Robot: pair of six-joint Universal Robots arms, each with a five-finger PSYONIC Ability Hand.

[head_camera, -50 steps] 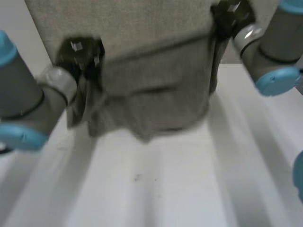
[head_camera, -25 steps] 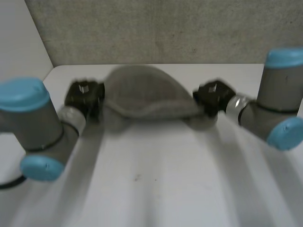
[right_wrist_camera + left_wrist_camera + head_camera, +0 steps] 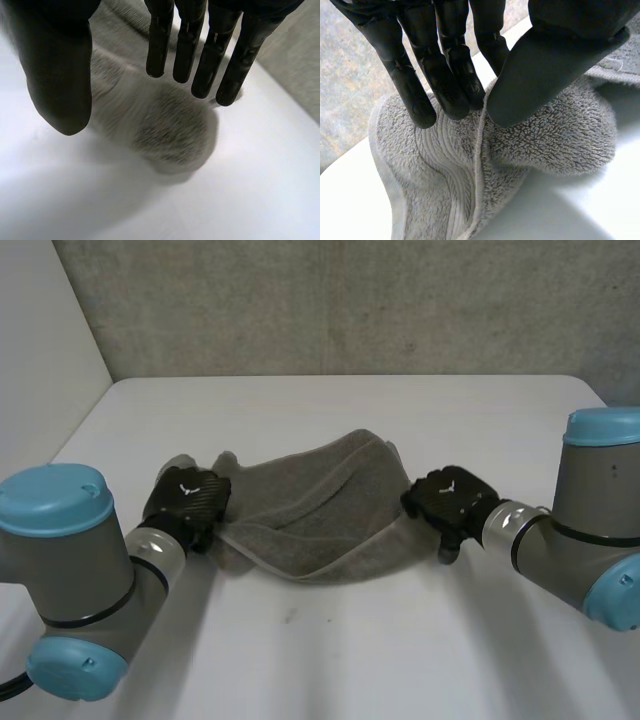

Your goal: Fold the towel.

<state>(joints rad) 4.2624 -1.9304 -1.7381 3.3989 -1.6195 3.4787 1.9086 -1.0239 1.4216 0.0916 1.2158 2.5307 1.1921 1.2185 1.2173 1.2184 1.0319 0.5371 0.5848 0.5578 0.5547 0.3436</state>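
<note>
Currently the towel [image 3: 310, 515] lies bunched on the white counter [image 3: 330, 640] between both arms. At one end the left robot hand [image 3: 445, 65] pinches its hem between thumb and fingers. Over the other end the right robot hand [image 3: 187, 40] is spread wide, gripping nothing.

No text, number or brand name can be read. The only sign is a small white emblem printed on the black back of each hand, seen in the head view: one on the left hand [image 3: 186, 502] and one on the right hand [image 3: 447, 498]. Each emblem is a small angular mark, and no letters can be made out in it. No lettering is legible on the towel [image 3: 312, 508] or the table [image 3: 330, 650].
</note>
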